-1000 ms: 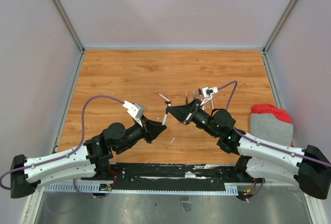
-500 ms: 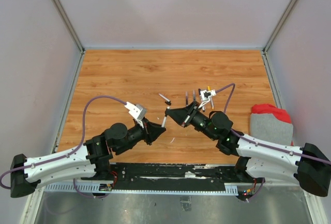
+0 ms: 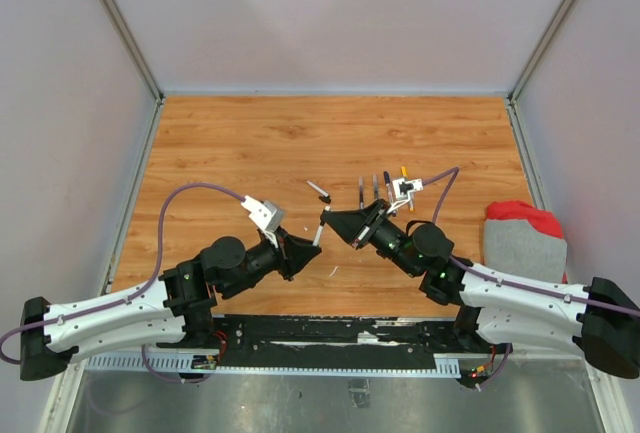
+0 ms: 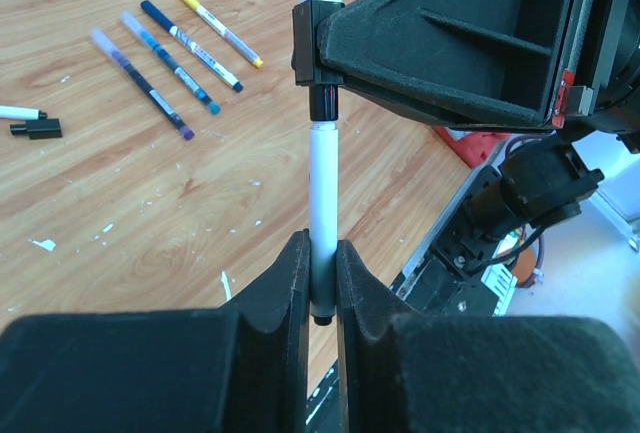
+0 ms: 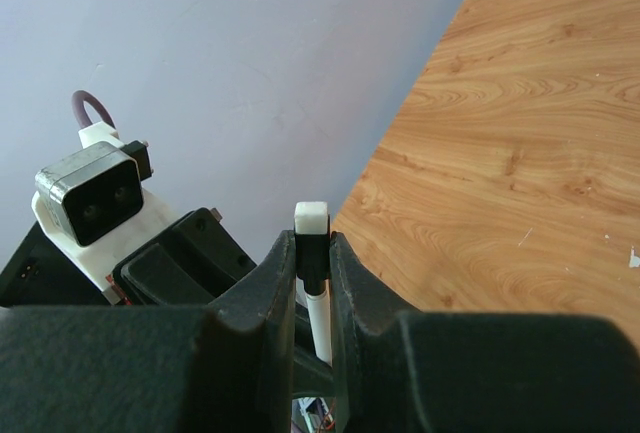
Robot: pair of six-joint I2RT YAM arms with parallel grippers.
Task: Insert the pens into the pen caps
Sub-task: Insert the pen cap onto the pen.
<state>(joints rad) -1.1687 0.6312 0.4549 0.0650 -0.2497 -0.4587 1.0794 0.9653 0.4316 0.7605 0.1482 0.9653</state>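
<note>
At the near middle of the table [image 3: 250,143], a little left of centre: the left gripper [image 3: 312,244] is closed narrow on a white-barrelled pen [image 4: 322,208].
- The grip sits low on the barrel. The pen's bottom end pokes just past the pads on the near side.
- The pen is held off the wood, slanting away and slightly right in the overhead view.

Just beyond that, the pen's upper end meets a black cap [image 5: 311,221] with a white end.
- Pen and cap are in line and touching. I cannot tell how far the tip sits inside.
- The right gripper [image 3: 336,220] is pinched tight on this cap, one finger on each side, with the white end standing just proud of the fingertips.
- The two grippers face each other tip to tip, close but not touching.

Just beyond the junction, a loose pen [image 3: 316,188] lies flat on the wood, with a spare black cap [image 4: 36,129] just beside its tip.

Further right, four pens [image 4: 175,58] lie side by side on the table, near one another and roughly parallel. Their ends are purple, blue, dark blue and yellow. They are well apart from both grippers.

A small white scrap [image 3: 333,271] lies on the wood, nearer than the grippers.

At the far right edge of the table sits a cloth [image 3: 525,243], grey with red at its far side.
</note>
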